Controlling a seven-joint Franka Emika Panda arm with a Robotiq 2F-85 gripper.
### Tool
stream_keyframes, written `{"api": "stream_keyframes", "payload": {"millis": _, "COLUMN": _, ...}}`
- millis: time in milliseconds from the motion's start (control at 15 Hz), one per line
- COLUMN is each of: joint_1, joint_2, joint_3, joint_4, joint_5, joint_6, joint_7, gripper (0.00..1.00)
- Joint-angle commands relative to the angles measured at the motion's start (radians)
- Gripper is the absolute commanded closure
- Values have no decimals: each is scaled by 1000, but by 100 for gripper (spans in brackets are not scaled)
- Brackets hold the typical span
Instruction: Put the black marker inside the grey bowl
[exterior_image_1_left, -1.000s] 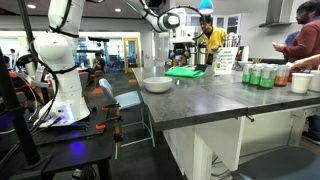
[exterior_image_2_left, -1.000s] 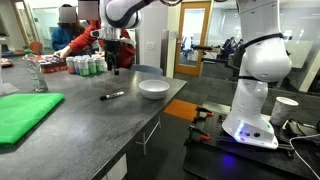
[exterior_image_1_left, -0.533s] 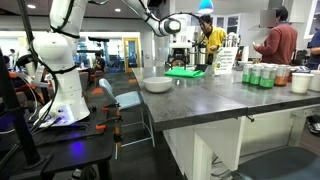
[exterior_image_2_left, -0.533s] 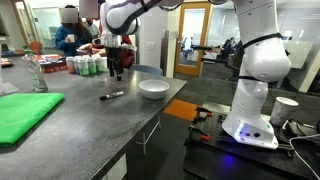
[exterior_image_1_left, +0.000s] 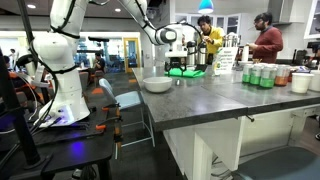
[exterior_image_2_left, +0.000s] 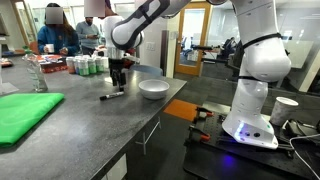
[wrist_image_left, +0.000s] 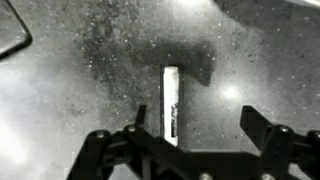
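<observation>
The black marker (exterior_image_2_left: 112, 96) lies flat on the dark speckled counter, to the left of the grey bowl (exterior_image_2_left: 153, 88). The bowl also shows in an exterior view (exterior_image_1_left: 157, 85), near the counter's corner, and looks empty. My gripper (exterior_image_2_left: 118, 76) hangs open just above the marker, pointing down, and holds nothing. In the wrist view the marker (wrist_image_left: 171, 102) looks pale and lies lengthwise close to the left finger of the gripper (wrist_image_left: 200, 130), with the right finger well apart from it. In an exterior view (exterior_image_1_left: 178, 68) the marker shows below the gripper.
A green mat (exterior_image_2_left: 20, 115) lies on the counter's near end and shows again behind the gripper (exterior_image_1_left: 186, 71). Several cans (exterior_image_2_left: 85, 65) stand at the back. Two people stand behind the counter. The counter edge runs close by the bowl.
The arm has come down from a little higher above the counter to just over the marker. The people in the background have moved.
</observation>
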Motion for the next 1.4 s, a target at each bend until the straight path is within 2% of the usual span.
{"api": "stream_keyframes", "payload": {"millis": 0, "joint_1": -7, "joint_2": -1, "joint_3": 6, "joint_4": -54, "joint_5": -44, "joint_6": 74, "joint_7": 58, "gripper": 26}}
{"api": "stream_keyframes", "payload": {"millis": 333, "joint_1": -16, "joint_2": 10, "joint_3": 9, "joint_4": -56, "joint_5": -55, "joint_6": 80, "joint_7": 52, "gripper": 66}}
{"api": "stream_keyframes", "payload": {"millis": 400, "joint_1": -16, "joint_2": 9, "joint_3": 6, "joint_4": -55, "joint_5": -59, "joint_6": 80, "joint_7": 58, "gripper": 43}}
{"api": "stream_keyframes", "payload": {"millis": 467, "joint_1": -17, "joint_2": 5, "joint_3": 6, "joint_4": -58, "joint_5": -60, "joint_6": 84, "joint_7": 60, "gripper": 27}}
{"api": "stream_keyframes", "payload": {"millis": 533, "joint_1": -19, "joint_2": 2, "joint_3": 6, "joint_4": -58, "joint_5": -63, "joint_6": 85, "joint_7": 57, "gripper": 27}}
{"api": "stream_keyframes", "payload": {"millis": 600, "joint_1": -22, "joint_2": 3, "joint_3": 8, "joint_4": -55, "joint_5": -61, "joint_6": 81, "joint_7": 53, "gripper": 22}}
{"api": "stream_keyframes", "payload": {"millis": 800, "joint_1": -24, "joint_2": 14, "joint_3": 5, "joint_4": -44, "joint_5": -69, "joint_6": 74, "joint_7": 55, "gripper": 1}}
{"api": "stream_keyframes", "payload": {"millis": 933, "joint_1": -26, "joint_2": 20, "joint_3": 5, "joint_4": -36, "joint_5": -70, "joint_6": 70, "joint_7": 54, "gripper": 0}}
{"api": "stream_keyframes", "payload": {"millis": 1000, "joint_1": -25, "joint_2": 23, "joint_3": 5, "joint_4": -33, "joint_5": -72, "joint_6": 72, "joint_7": 55, "gripper": 27}}
{"api": "stream_keyframes", "payload": {"millis": 1067, "joint_1": -25, "joint_2": 25, "joint_3": 5, "joint_4": -30, "joint_5": -72, "joint_6": 70, "joint_7": 54, "gripper": 25}}
{"api": "stream_keyframes", "payload": {"millis": 1133, "joint_1": -25, "joint_2": 29, "joint_3": 6, "joint_4": -27, "joint_5": -73, "joint_6": 70, "joint_7": 51, "gripper": 29}}
{"api": "stream_keyframes", "payload": {"millis": 1333, "joint_1": -25, "joint_2": 39, "joint_3": 5, "joint_4": -18, "joint_5": -76, "joint_6": 67, "joint_7": 51, "gripper": 52}}
